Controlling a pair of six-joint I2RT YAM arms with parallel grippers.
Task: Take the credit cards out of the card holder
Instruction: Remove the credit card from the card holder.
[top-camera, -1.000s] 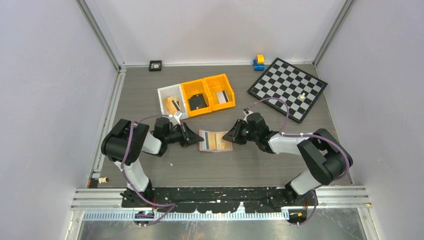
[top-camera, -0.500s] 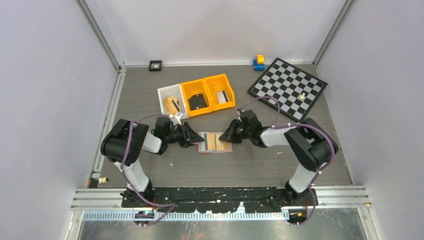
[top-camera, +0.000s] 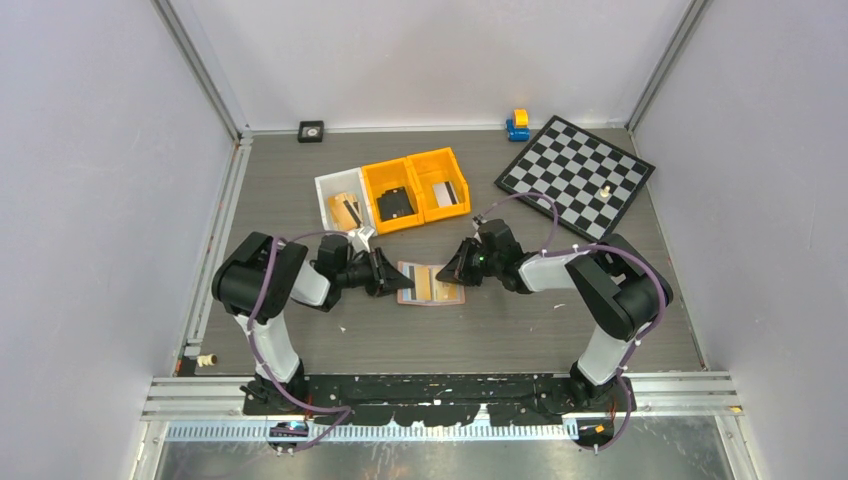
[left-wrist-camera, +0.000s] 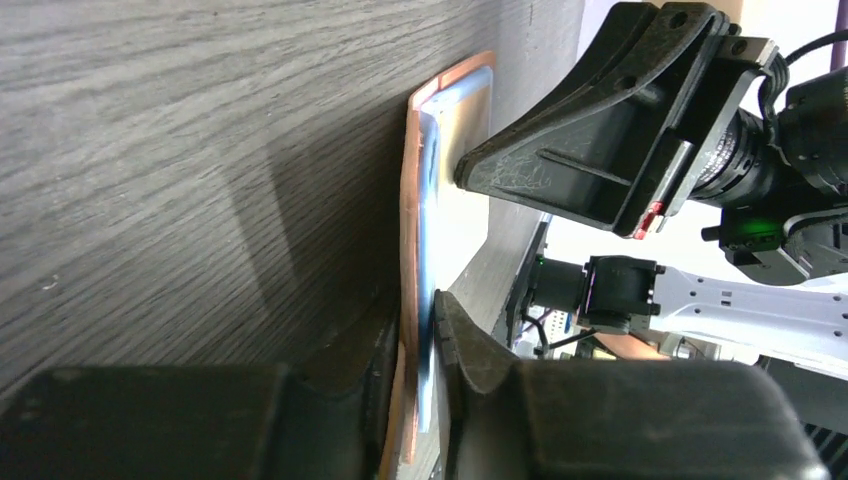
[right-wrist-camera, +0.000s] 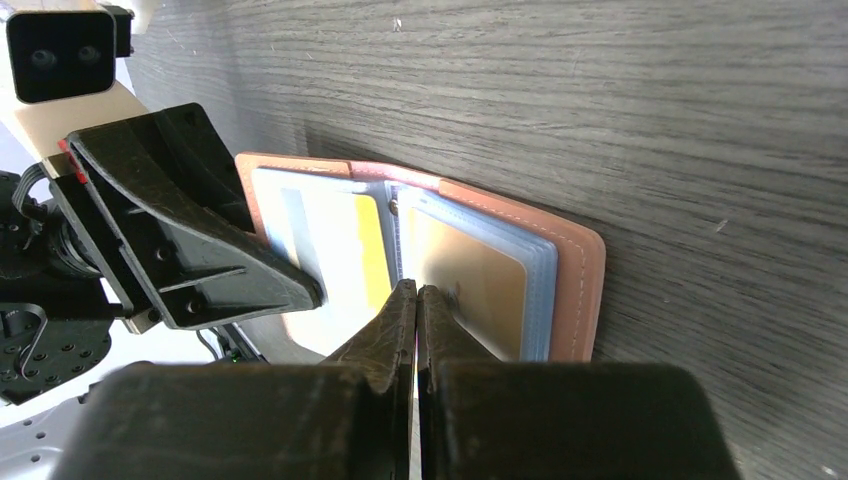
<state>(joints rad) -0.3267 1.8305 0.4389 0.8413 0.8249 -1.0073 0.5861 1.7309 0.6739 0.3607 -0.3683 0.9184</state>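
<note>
The tan-pink card holder lies open on the table between my two grippers. My left gripper is closing on the holder's left edge; in the left wrist view its jaws are around the tan cover and a clear pocket. My right gripper is shut, its tips resting at the holder's centre fold. Nothing shows between its fingers. A pale credit card with stripes sits in the left pocket. A gold card sits in the right pocket.
Behind the holder stand a white bin holding cards and two orange bins, one with a chunky black item, one with a striped card. A chessboard, a blue-yellow toy and a small black square lie at the back.
My right gripper moved left onto the holder's middle. My left gripper moved slightly right and is closing on the holder's left edge.
</note>
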